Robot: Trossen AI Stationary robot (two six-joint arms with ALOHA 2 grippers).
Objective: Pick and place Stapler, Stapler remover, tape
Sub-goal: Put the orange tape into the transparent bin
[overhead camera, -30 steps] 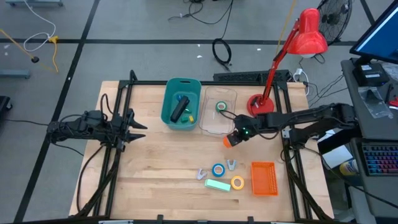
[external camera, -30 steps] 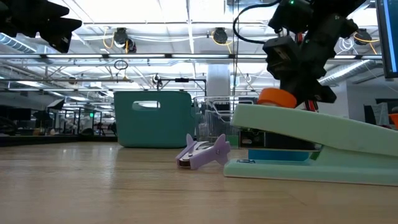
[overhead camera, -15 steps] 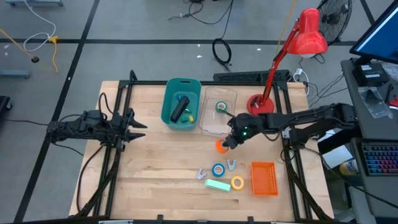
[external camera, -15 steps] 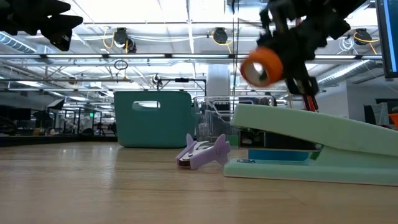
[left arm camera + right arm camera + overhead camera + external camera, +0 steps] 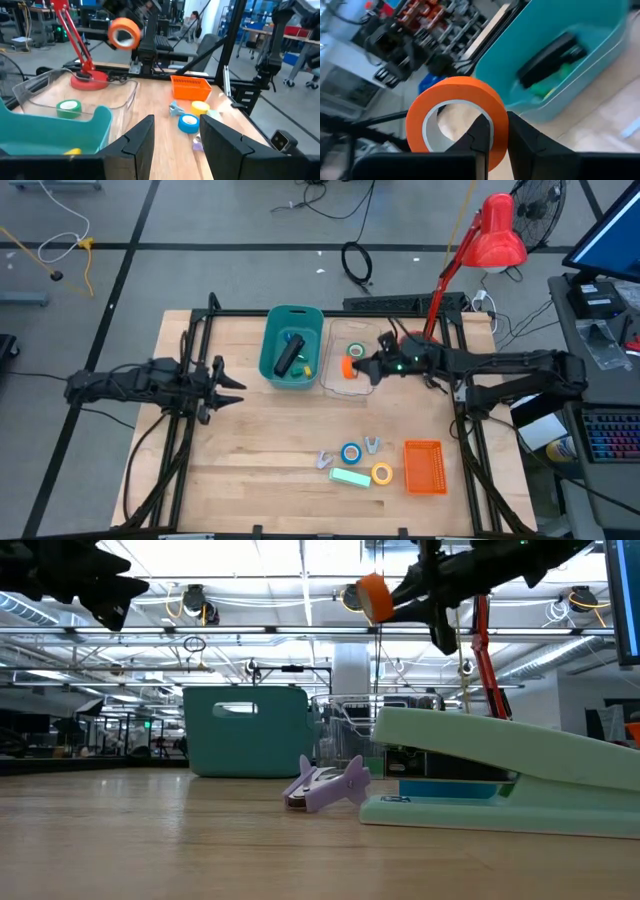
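Observation:
My right gripper (image 5: pixel 360 367) is shut on the orange-red tape roll (image 5: pixel 349 367), high above the clear bin (image 5: pixel 340 385); the low view shows the roll (image 5: pixel 373 598) well above the table. A green tape roll (image 5: pixel 356 351) lies in that bin. The black stapler (image 5: pixel 290 358) lies slanted in the teal bin (image 5: pixel 272 330). Blue tape (image 5: pixel 351 452) and yellow tape (image 5: pixel 382 474) lie flat near the front edge, with one purple and one blue-grey staple remover (image 5: pixel 324 460) (image 5: pixel 372 444). My left gripper (image 5: pixel 228 384) hovers open at the table's left, holding nothing. My right gripper pinches the orange roll's wall (image 5: pixel 498 131), one finger (image 5: pixel 480 134) inside the ring's hole and the other outside. The fingers come nearly level from the table's right. The roll stands on edge, lifted clear over the clear bin.
A mint-green stapler (image 5: pixel 350 477) lies at the front beside the tapes, close before the low camera (image 5: pixel 500 775). An orange mesh basket (image 5: pixel 424 466) stands at the front right, and a red desk lamp's base (image 5: pixel 412 346) sits to the right of the clear bin. Black frame rails run along both sides.
My right gripper has risen and swung toward the far-left, from over bare wood to above the clear bin, tipping from pointing down to nearly level. It stays shut on the orange roll, which has gone with it and turned on edge.

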